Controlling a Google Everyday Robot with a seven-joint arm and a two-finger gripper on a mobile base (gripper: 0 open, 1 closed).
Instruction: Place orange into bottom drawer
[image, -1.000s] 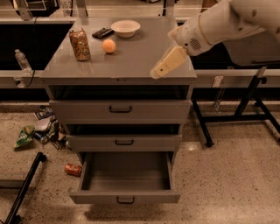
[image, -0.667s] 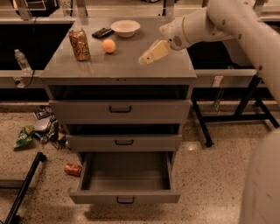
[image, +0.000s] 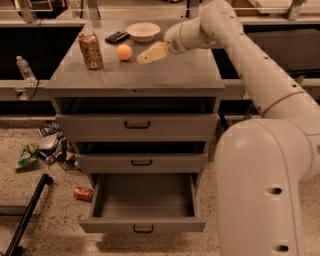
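Gripper (image: 143, 58) low over the cabinet top (image: 165, 75), open or clenched impossible to tell. Just beyond its tip, untouched: the orange (image: 124, 52), with the soda can (image: 90, 50) farther out. Far beneath, bottom drawer (image: 143, 226) pulled open.

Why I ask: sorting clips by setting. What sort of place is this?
Likely a lab or workshop: metal drawer cabinet, litter on the floor, the gripper above the cabinet top near the orange.

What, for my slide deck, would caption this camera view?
Gripper hovers beside the orange over the cabinet top; bottom drawer open.
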